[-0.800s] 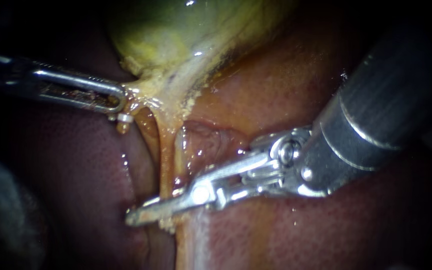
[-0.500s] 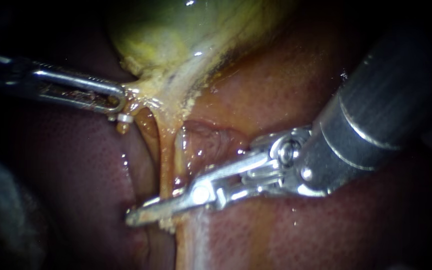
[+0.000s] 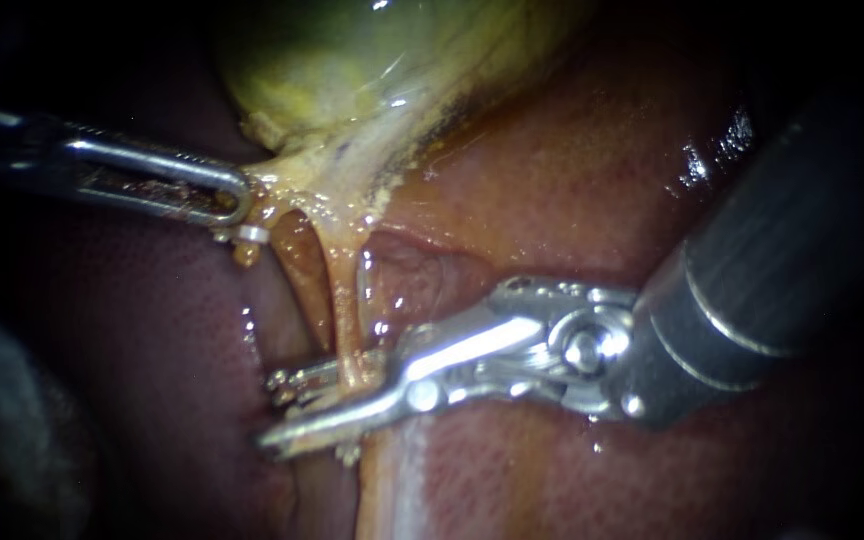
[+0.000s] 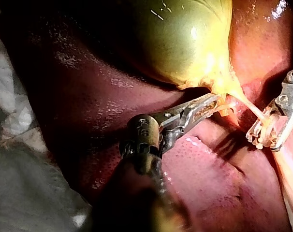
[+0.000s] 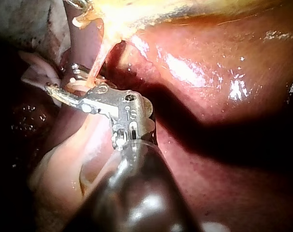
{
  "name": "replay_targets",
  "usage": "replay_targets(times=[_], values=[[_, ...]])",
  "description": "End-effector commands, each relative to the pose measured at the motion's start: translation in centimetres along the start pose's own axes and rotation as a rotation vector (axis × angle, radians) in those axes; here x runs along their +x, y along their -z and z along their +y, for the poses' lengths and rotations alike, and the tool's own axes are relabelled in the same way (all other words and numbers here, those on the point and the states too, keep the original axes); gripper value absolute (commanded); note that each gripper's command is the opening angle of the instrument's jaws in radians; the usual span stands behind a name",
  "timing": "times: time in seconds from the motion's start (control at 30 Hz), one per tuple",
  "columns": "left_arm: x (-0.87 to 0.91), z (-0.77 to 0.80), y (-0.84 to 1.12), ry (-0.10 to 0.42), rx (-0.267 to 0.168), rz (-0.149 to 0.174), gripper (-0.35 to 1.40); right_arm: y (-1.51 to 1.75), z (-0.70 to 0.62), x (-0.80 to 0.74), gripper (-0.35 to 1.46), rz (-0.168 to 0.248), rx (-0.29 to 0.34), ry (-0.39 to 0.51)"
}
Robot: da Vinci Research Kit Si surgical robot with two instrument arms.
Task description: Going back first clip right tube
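Amber, wet, thread-thin: right tube [image 3: 348,300] runs from the gallbladder [image 3: 352,70] neck down toward the liver [image 3: 572,190] bed. It is drawn taut, with no second intact tube beside it, only a short clipped stump at the left instrument's tip. Judged soft, slick, light and easily torn; no stiffness of its own, holds its line only by traction. Low on its run it passes through the gap of the right instrument [image 3: 277,410], whose jaws stand apart, one to each side of the tube, not pinching it. Ridged metal at the upper jaw may be a clip on the tube or the jaw's own teeth; cannot tell from the endoscope view. Not a thing to grasp bare. Any hold belongs square across it, low, clear of the neck; pull belongs on the neck tissue. Left instrument [image 3: 235,205] sits there, jaws clamped on pale tissue at the gallbladder's neck. Backing out would call for a straight line along the shaft, jaws wide, no snag on the tube.
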Motion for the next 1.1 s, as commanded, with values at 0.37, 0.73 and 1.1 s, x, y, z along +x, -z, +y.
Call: replay_targets(times=[0.37,0.73,1.1], values=[[0.00,0.00,0.00,0.000,0.000,0.000,-0.35,0.05,0.23,-0.14,0.50,-0.043,-0.064,0.205],[-0.01,0.00,0.02,-0.001,-0.001,-0.001,-0.35,0.41,0.12,-0.18,0.50,-0.008,-0.118,0.374],[-0.02,-0.01,0.02,-0.002,-0.001,-0.001,-0.35,0.89,-0.08,-0.04,0.50,0.015,-0.143,0.440]])
